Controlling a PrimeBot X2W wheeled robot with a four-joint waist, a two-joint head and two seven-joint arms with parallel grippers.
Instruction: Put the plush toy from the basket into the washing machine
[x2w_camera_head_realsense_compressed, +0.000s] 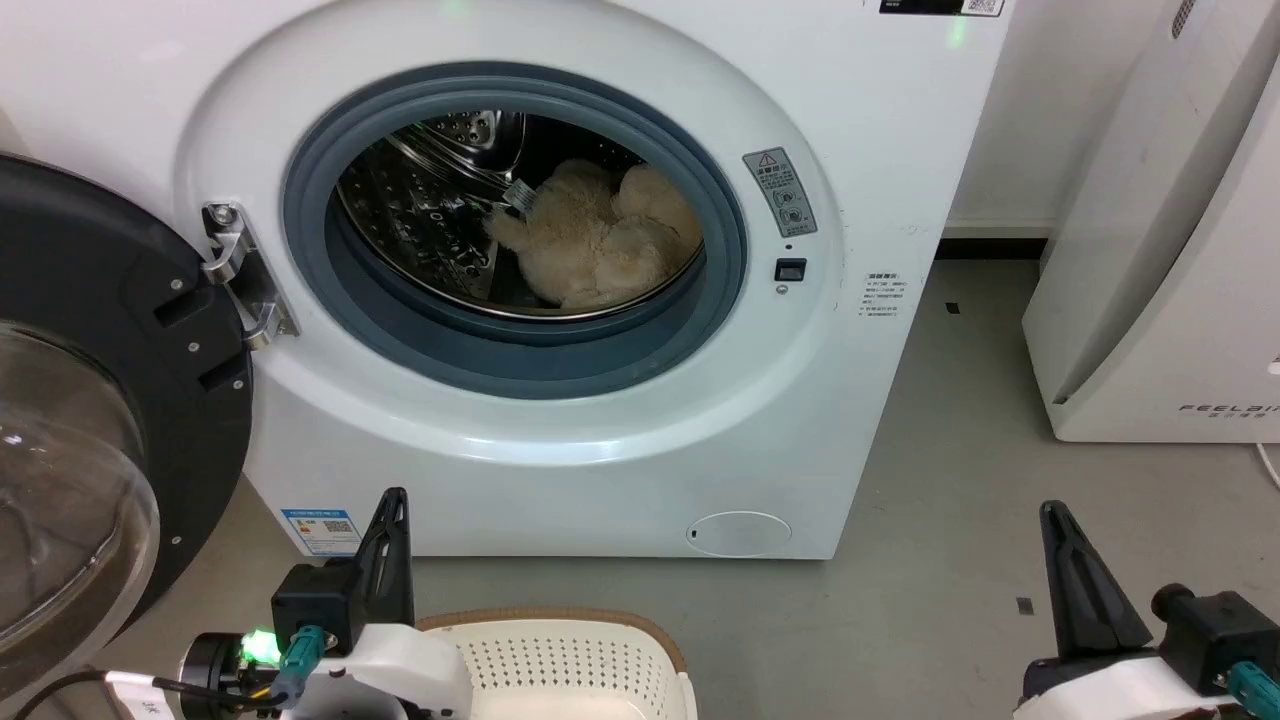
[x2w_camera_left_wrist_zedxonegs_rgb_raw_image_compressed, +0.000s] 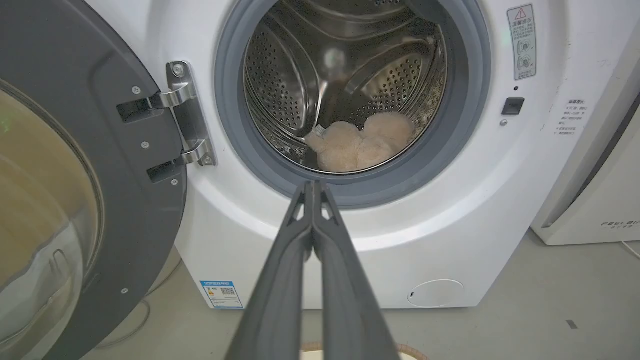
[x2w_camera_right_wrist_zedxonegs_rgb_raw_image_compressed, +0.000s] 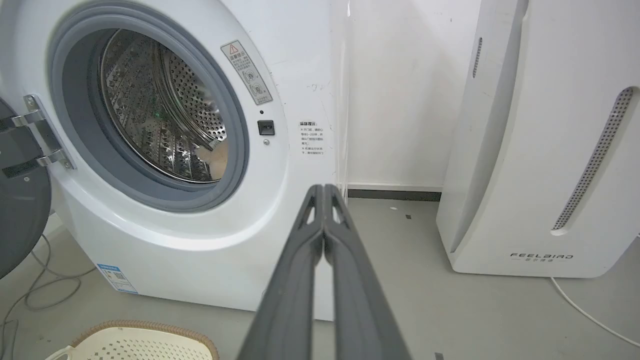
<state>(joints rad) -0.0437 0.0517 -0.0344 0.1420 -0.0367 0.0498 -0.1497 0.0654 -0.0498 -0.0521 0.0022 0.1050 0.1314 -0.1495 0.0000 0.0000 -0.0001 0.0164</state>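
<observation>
The plush toy (x2w_camera_head_realsense_compressed: 600, 245) lies low in the drum (x2w_camera_head_realsense_compressed: 420, 200) of the washing machine (x2w_camera_head_realsense_compressed: 560, 450); my left tool (x2w_camera_head_realsense_compressed: 395, 497) and right tool (x2w_camera_head_realsense_compressed: 1053, 512) are pressed together, empty, near the basket (x2w_camera_head_realsense_compressed: 560, 650); placing looks done; next I'd only back clear.

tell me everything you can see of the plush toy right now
The toy is a fluffy cream-beige stuffed animal, rounded and lumpy. In the head view a stubby limb sticks out to the left, with a small white tag by it. The toy lies slumped on the bottom of the perforated steel drum, behind the grey gasket. Nothing but the drum touches it.
</observation>
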